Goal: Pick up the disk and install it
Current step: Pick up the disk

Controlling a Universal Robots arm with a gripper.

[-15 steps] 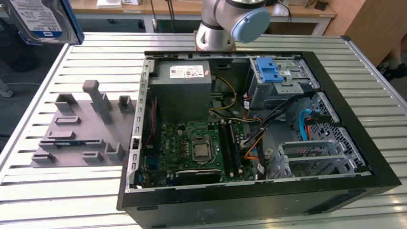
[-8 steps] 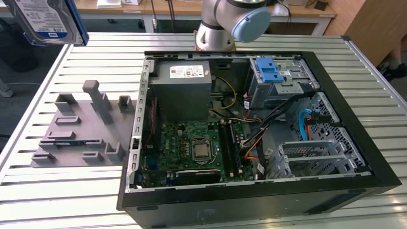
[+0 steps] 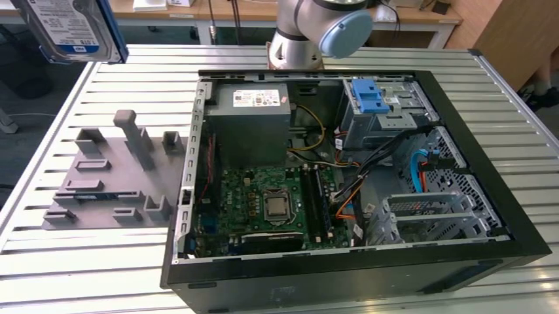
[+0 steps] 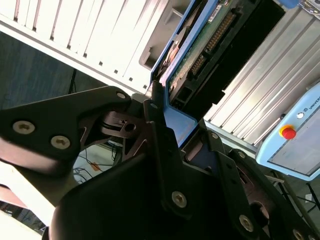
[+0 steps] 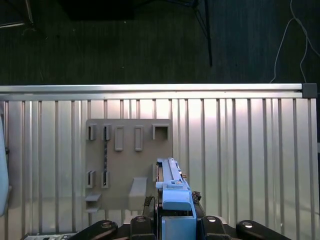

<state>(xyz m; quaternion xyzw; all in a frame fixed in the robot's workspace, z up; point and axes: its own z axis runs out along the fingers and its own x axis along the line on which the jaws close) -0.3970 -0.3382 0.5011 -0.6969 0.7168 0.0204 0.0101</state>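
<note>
- the disk [image 3: 72, 27] hangs in the air at the far upper left of the exterior view. its white-and-blue label faces the camera, and it is well above the slatted aluminium table [image 3: 88, 268] and well apart from the computer.
- the gripper [image 5: 175, 221] has its jaws closed on the disk [image 5: 172, 186], one on either side of its blue-railed end. in the second wrist view the gripper [image 4: 180, 127] clamps the same blue rail, and the disk [image 4: 210, 35] shows its green circuit-board side.
- a grey holder plate [image 3: 109, 180] with upright slots and posts lies flat on the table, just beside the case on the exterior view's left. in the first wrist view this holder plate [image 5: 125, 165] lies below the held disk.
- the open black computer case [image 3: 349, 282] lies on its side in the middle of the table.
- inside it, from the exterior view's left, are the grey power supply [image 3: 253, 108] and the green motherboard [image 3: 262, 196] below it. a bright blue latch bracket [image 3: 371, 98] sits on the drive cage further right.
- the robot arm's base [image 3: 306, 33] stands behind the case.
- a teach pendant [image 4: 295, 140] with a red button is in the second wrist view.
</note>
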